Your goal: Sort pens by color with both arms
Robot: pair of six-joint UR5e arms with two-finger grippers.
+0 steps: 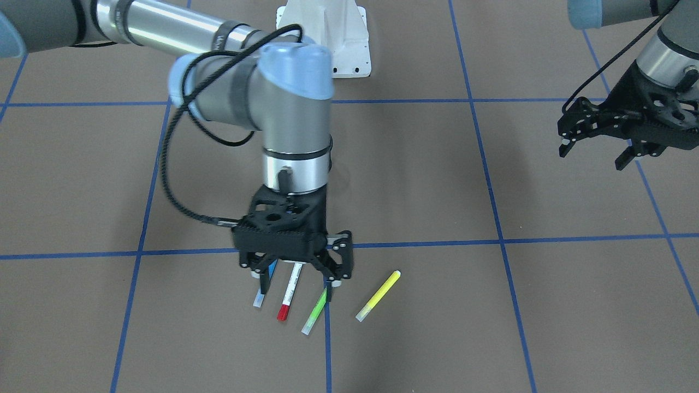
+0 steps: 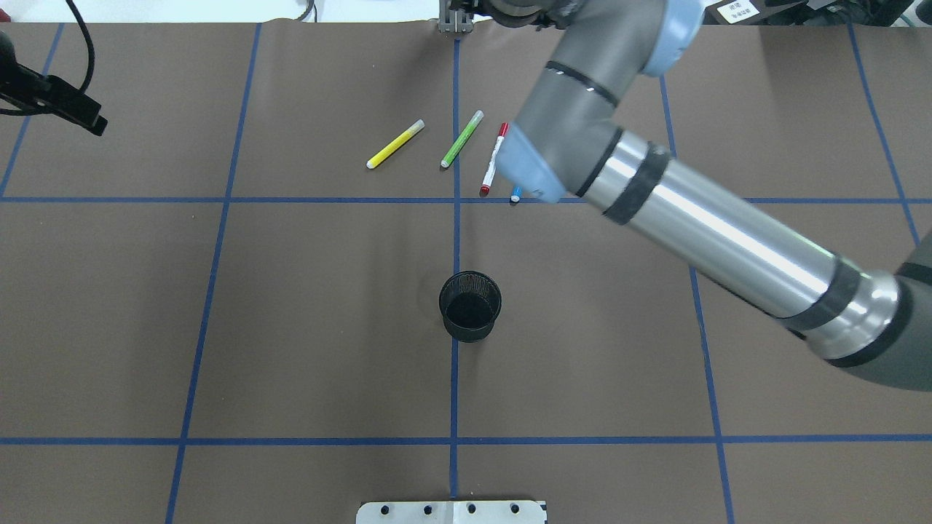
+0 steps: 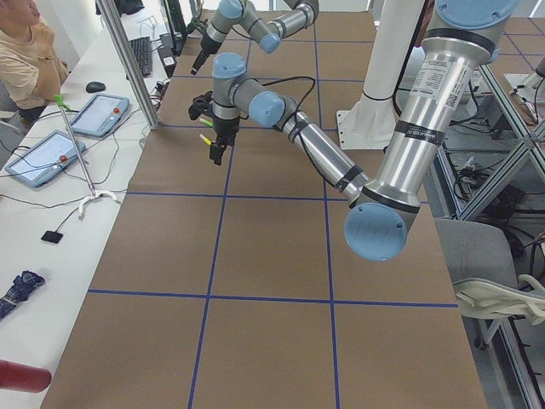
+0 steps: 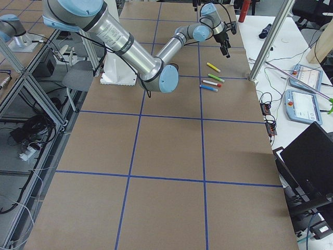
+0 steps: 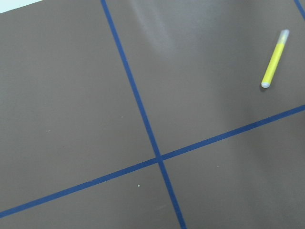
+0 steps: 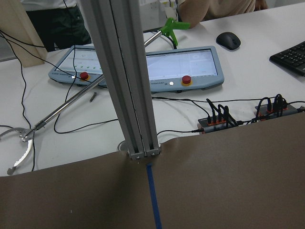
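Observation:
Four pens lie side by side near the table's far edge: yellow [image 2: 395,143], light green [image 2: 461,138], white with red ends [image 2: 494,159], and blue [image 2: 516,194], which is mostly hidden under my right arm. My right gripper [image 1: 297,286] is open and holds nothing. In the front view its fingers overlap the blue pen [image 1: 258,299] and green pen [image 1: 315,312], with the red-ended pen [image 1: 289,292] between them. The right side view shows it well above the table. My left gripper [image 1: 593,155] hangs open and empty far to the side. The left wrist view shows only the yellow pen [image 5: 275,59].
A black wire-mesh cup [image 2: 470,306] stands on the centre line between the pens and the white base mount [image 2: 451,511]. An aluminium post [image 6: 128,81] rises at the far table edge. Beyond it are the operators' desks with tablets and cables.

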